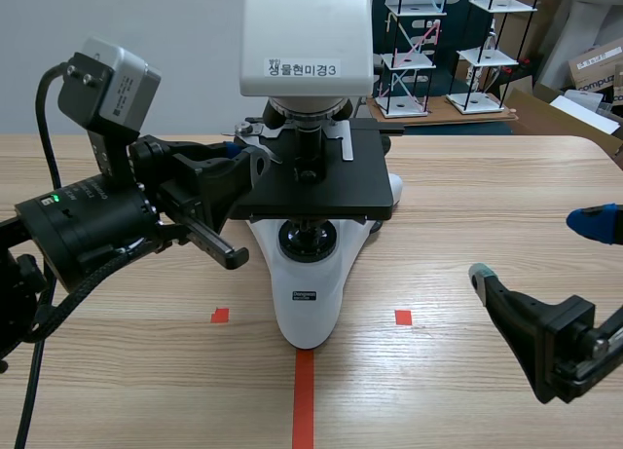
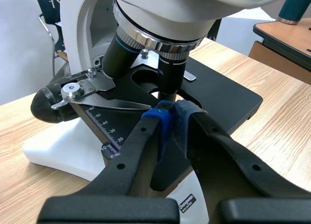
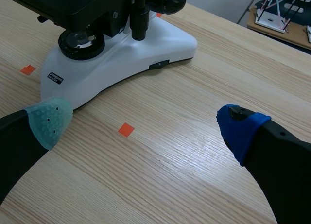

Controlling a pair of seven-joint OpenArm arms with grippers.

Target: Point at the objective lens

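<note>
The left wrist view alone shows the pointing up close. The left claw [image 2: 172,114] has its blue-padded fingertips [image 2: 163,118] pressed together, holding nothing. Just ahead of and above those tips hangs the slim black barrel-shaped objective lens [image 2: 170,76], with a thicker black objective [image 2: 121,56] beside it on the same silver-ringed turret. Whether the tips touch the lens cannot be told. Under the claw lies the flat black metal stage [image 2: 223,97], with a white ruler scale [image 2: 104,127] and a silver slide clip [image 2: 82,90] off to one side.

The scene view gives the overall layout. The white-and-black microscope [image 1: 307,303] stands at the middle of the pale wooden bench [image 1: 467,196]. The left claw [image 1: 243,167] lies over the stage [image 1: 321,191] edge, and the objective lens [image 1: 310,142] is just beyond it. A white printed label [image 1: 303,69] sits on the microscope head.

The right claw [image 1: 533,246] is well apart from the microscope. The right wrist view shows it spread wide and empty [image 3: 146,124], one grey-green pad and one blue pad low over the bench [image 3: 194,185]. Ahead of it lies the microscope's white base [image 3: 160,44] with its round glass light window [image 3: 80,42].
</note>
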